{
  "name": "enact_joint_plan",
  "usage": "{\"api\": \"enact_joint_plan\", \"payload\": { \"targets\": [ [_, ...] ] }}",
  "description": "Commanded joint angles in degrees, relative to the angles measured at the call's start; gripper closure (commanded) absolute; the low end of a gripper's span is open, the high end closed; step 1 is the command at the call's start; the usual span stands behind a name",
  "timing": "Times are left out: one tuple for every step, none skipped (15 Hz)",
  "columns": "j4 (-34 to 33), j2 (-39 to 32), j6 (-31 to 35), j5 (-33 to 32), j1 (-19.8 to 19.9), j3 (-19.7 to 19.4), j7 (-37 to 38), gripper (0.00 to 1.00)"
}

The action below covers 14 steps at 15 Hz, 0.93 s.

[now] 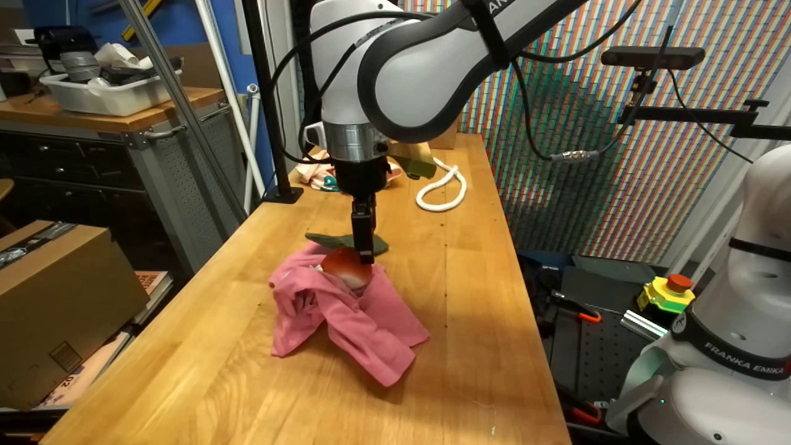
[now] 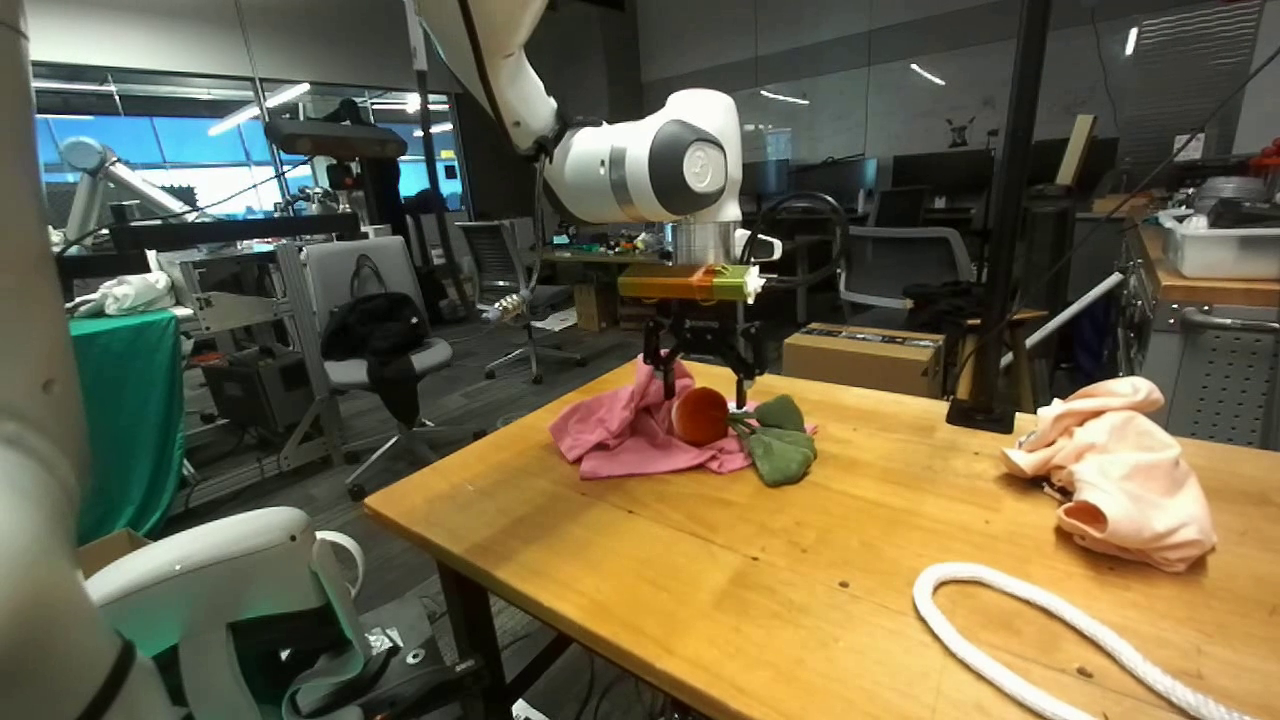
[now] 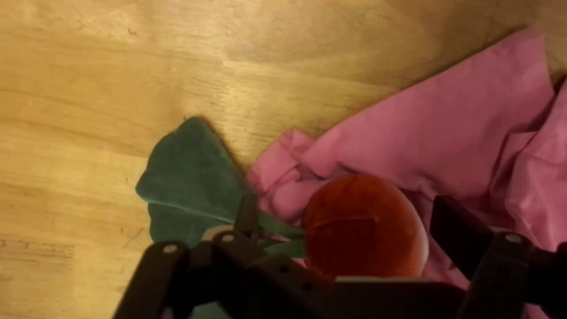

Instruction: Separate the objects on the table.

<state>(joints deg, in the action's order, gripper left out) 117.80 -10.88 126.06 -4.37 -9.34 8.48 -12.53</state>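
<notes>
A black band reads "FRANKA EMIKA". The gripper, fingers apart, is near a round velvety red-orange item with green leaves, on wrinkled pink cloth.

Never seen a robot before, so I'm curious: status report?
Gripper open at red ball. Ball not gripped, lying amid pink cloth. Cloth folds possibly in the way.
</notes>
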Motion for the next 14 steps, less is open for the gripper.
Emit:
{"api": "enact_joint_plan", "payload": {
  "targets": [
    [1.4, -0.7, 6.6, -2.4, -0.4, 0.3, 1.6, 0.0],
    [1.6, -1.0, 7.8, -2.8, -0.5, 0.3, 1.6, 0.0],
    [1.9, -1.1, 8.8, -3.0, -0.6, 0.3, 1.7, 0.0],
    [2.2, -1.3, 9.7, -3.0, -0.6, 0.4, 1.5, 0.0],
    [2.6, -1.4, 10.7, -3.0, -0.6, 0.5, 1.4, 0.0],
    [2.8, -1.6, 11.3, -2.8, -0.7, 0.5, 1.3, 0.0],
    [3.0, -1.7, 11.9, -2.6, -0.7, 0.6, 1.2, 0.0],
    [3.2, -1.8, 12.5, -2.3, -0.6, 0.8, 0.9, 0.0],
    [3.4, -1.9, 13.1, -1.8, -0.6, 0.9, 0.6, 0.0],
    [3.5, -2.1, 13.7, -1.3, -0.4, 1.2, 0.3, 0.0],
    [3.6, -2.2, 14.1, -0.7, -0.3, 1.4, -0.1, 0.0],
    [3.7, -2.4, 14.5, -0.7, -0.3, 1.4, 0.1, 0.0],
    [3.7, -2.5, 14.7, -0.7, -0.3, 1.5, 0.1, 0.0],
    [3.9, -2.5, 15.3, -0.9, -0.3, 1.4, 0.4, 0.25]
  ]
}}
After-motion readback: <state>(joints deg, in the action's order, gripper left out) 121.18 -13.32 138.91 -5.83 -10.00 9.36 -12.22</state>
